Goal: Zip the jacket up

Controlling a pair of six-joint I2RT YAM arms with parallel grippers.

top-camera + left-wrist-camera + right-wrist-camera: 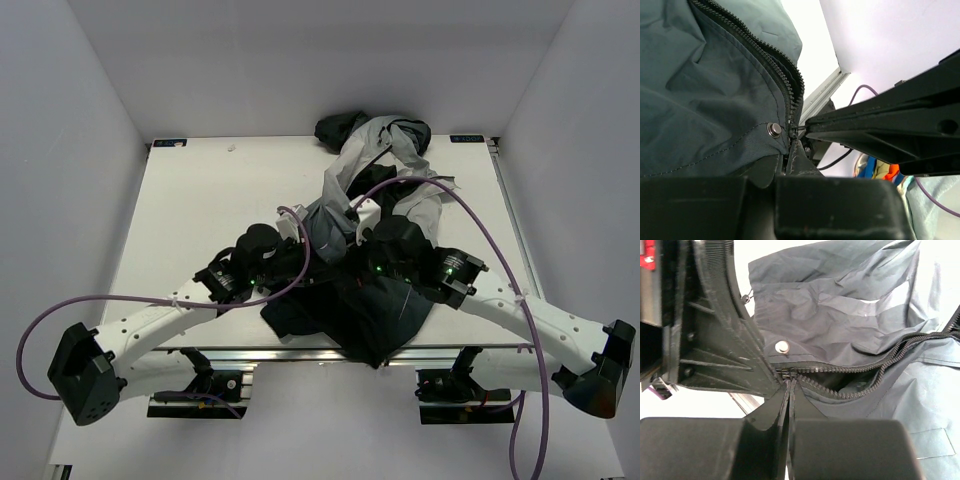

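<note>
At the near edge of the worktop [200, 200] the two arms reach inward from their bases and meet over the dark lower part of the jacket [340, 300], which lies bunched in the middle, its black hem hanging over the near edge.

The right pincer [790, 415] is closed, and the slider's small pull tab at the bottom end of the zipper [772, 59] is nipped between its pads. In the left wrist view the left pincer [777, 177] is closed on a flap of the hem, right under the zipper's foot. Each wrist view shows the other arm's black finger close by, its tip nearly at that foot.

A metal snap stud [783, 346] sits on the cloth just beside the zipper's bottom end. From there the two rows of teeth part and run away from the pincers, lying open with dark lining between them.

Farther off, the jacket fades to light grey and trails in a twisted heap toward the far edge, where a dark bundle ends it.
</note>
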